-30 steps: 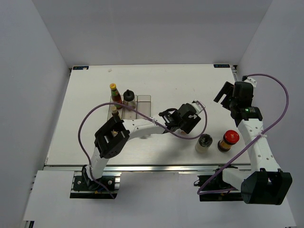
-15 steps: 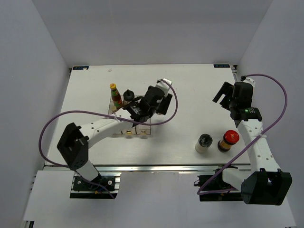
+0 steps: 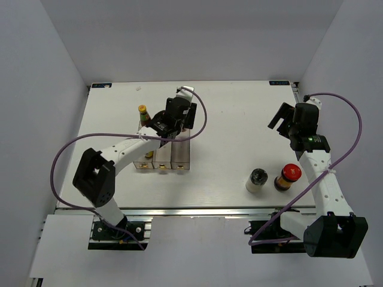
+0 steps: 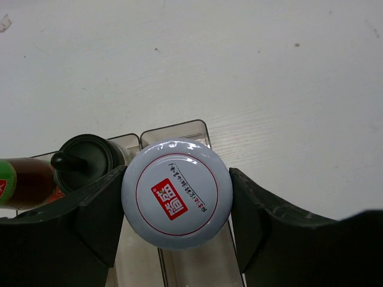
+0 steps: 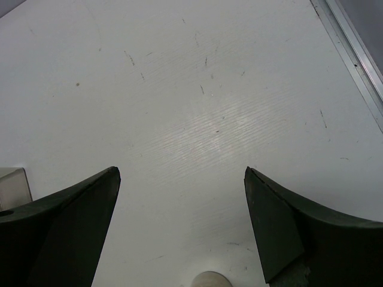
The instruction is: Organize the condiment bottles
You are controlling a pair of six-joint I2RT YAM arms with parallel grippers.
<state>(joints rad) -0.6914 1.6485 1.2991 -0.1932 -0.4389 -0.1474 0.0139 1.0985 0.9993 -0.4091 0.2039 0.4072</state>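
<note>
Possession of the white jar (image 4: 177, 197) is recorded with the left gripper (image 4: 176, 210), whose fingers (image 4: 99, 218) are clamped against opposite sides of the lid rim, so the jar hangs upright and can be set down without tipping. It is held over the far end of an outer compartment of the clear tray (image 4: 197, 125), which is judged to be its intended slot; whether its base touches the tray floor cannot be told. The neighbouring compartment is occupied by a black-lidded shaker (image 4: 87, 160), and the slim red sauce bottle (image 4: 24, 182) stands just beyond it, so the row is being filled side by side. Release has not yet been made. The right gripper (image 5: 182, 224) is spread wide and holds nothing, parked over bare table (image 5: 197, 119) well apart from the tray, presumably to keep out of the left arm's way. A second black-lidded shaker (image 3: 258, 179) and the red-lidded dark jar (image 3: 288, 176) are noted standing close together near the right arm, not yet sorted. The table is white, matt and lightly scratched, with a metal rail (image 3: 185, 211) along its near edge. Plain pale walls (image 3: 54, 89) enclose it on three sides.
</note>
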